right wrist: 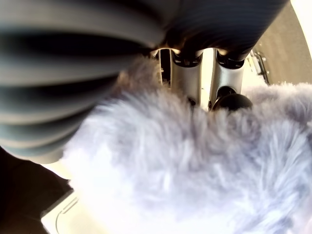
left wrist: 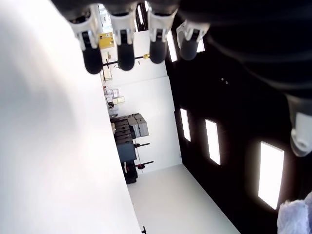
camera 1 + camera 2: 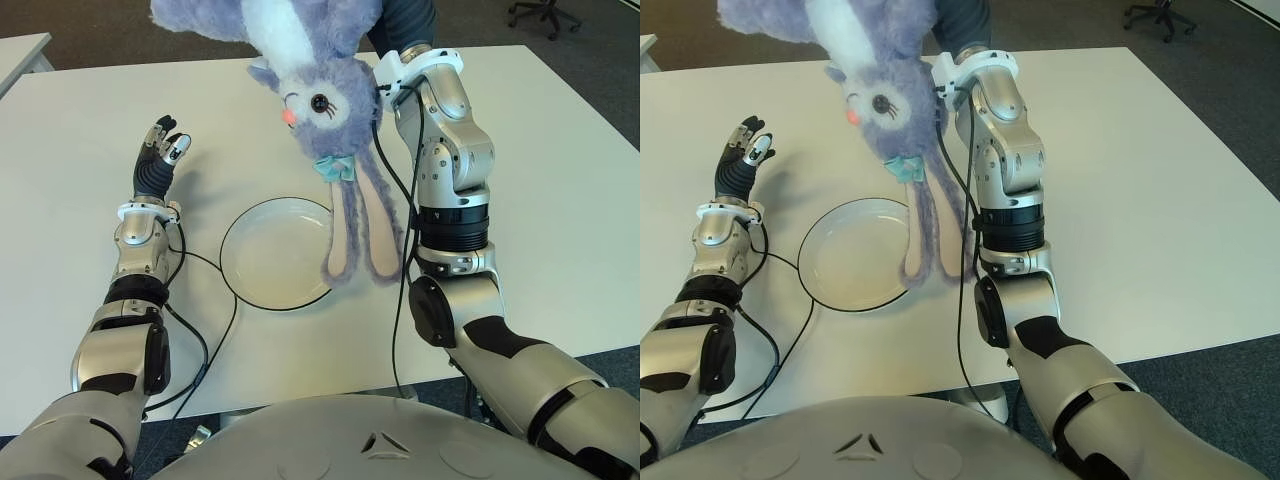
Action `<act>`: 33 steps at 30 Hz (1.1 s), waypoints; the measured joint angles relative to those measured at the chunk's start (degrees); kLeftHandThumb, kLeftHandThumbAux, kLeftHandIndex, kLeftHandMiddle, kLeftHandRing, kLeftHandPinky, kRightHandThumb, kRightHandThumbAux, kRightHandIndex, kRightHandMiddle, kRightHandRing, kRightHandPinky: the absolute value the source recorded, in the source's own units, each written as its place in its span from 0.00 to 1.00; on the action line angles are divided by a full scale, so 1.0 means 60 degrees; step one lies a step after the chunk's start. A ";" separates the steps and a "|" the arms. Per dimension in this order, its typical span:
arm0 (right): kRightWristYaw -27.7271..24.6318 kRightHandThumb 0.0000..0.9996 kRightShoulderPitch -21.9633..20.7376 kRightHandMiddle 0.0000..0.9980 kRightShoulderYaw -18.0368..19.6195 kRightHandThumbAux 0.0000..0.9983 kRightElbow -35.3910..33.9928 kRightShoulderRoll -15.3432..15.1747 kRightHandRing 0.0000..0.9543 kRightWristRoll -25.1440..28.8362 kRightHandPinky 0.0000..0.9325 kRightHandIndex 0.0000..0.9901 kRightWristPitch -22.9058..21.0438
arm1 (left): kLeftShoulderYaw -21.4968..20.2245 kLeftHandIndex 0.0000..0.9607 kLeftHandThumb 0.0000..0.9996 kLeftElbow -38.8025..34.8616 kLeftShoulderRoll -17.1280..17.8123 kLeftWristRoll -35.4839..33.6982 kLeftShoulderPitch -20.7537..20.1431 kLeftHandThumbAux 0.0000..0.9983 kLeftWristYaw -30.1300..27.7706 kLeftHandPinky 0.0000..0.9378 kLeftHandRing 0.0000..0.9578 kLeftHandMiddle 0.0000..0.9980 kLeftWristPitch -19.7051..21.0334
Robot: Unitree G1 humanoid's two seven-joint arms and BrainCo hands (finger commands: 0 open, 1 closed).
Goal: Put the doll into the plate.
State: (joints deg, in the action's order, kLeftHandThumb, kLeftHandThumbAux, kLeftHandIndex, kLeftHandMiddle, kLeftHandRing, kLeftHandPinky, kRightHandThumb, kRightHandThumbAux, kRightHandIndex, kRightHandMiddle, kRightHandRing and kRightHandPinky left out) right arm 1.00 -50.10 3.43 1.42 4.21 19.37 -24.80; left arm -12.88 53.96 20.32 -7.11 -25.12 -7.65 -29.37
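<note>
Overhead, from the left eye view: my right hand [image 3: 400,62] was raised at the far side of the white table [image 3: 560,180], its fingers mostly hidden behind the purple plush doll [image 3: 320,95] that hung upside down from it. The doll's face pointed toward me, a teal bow at the base of its ears, and its two long ears drooped down so that their tips overlapped the right rim of the white plate [image 3: 270,255]. The plate sat on the table between my two forearms. My left hand [image 3: 158,155] showed to the left of the plate, fingers extended and slightly apart, holding nothing. A black cable [image 3: 205,350] looped across the table beside my left forearm.

Right eye view: the same layout appeared, with the doll [image 3: 875,90] above the plate [image 3: 850,255] and its ears reaching down at the plate's right edge. An office chair [image 3: 1165,15] stood on the dark floor beyond the table.

Left wrist view: four straight fingertips [image 2: 124,53] lay side by side, grasping nothing, next to the pale table surface.

Right wrist view: my fingers [image 1: 229,92] were pressed into the doll's purple fur [image 1: 195,170], closed around its body; a corner of the table showed below it.
</note>
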 measured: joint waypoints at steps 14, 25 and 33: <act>0.0015 0.70 0.0690 0.77 -0.0156 0.72 -0.1055 -0.0007 0.87 0.0254 0.91 0.44 -0.0803 | 0.0035 0.00 0.00 -0.0105 -0.0034 0.0039 0.0008 0.42 0.0083 0.15 0.13 0.10 0.0112; 0.0015 0.71 0.1322 0.78 -0.0345 0.72 -0.1789 0.0005 0.87 0.0539 0.91 0.44 -0.1394 | 0.0032 0.00 0.00 -0.0279 -0.0073 0.0040 0.0072 0.43 0.0084 0.17 0.12 0.09 0.0204; -0.0083 0.70 0.1695 0.82 -0.0605 0.72 -0.1970 0.0004 0.91 0.0498 0.95 0.43 -0.1492 | 0.0032 0.00 0.00 -0.0349 -0.0087 0.0040 0.0107 0.43 0.0084 0.18 0.13 0.10 0.0237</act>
State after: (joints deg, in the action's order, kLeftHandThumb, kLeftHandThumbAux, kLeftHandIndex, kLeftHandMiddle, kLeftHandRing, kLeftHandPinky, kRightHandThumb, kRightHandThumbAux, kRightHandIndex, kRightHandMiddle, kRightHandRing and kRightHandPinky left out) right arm 0.50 -39.93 -0.20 -10.41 4.23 22.36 -33.75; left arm -12.69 51.86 19.80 -6.87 -24.48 -7.14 -27.95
